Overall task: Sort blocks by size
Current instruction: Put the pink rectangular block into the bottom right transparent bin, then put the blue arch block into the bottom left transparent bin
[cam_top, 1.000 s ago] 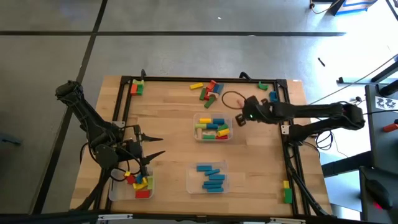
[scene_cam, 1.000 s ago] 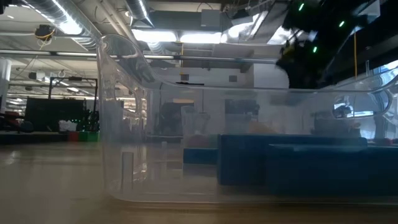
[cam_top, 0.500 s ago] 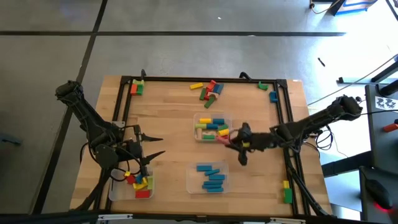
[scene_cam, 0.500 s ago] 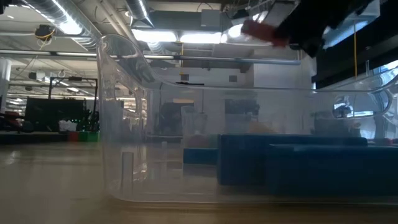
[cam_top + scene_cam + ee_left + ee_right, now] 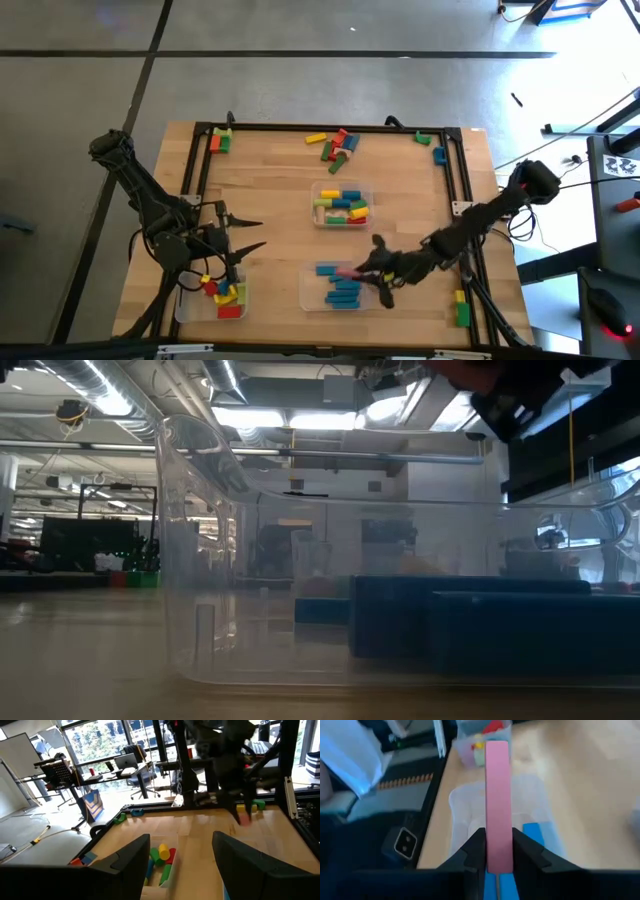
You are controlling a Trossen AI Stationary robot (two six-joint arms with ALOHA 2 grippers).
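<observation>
The right hand (image 5: 498,851) pinched a long pink block (image 5: 498,805) by one end above the clear tray (image 5: 312,272) of blue blocks (image 5: 340,285), and it looked light, stiff and smooth, best held across its flat sides.
</observation>
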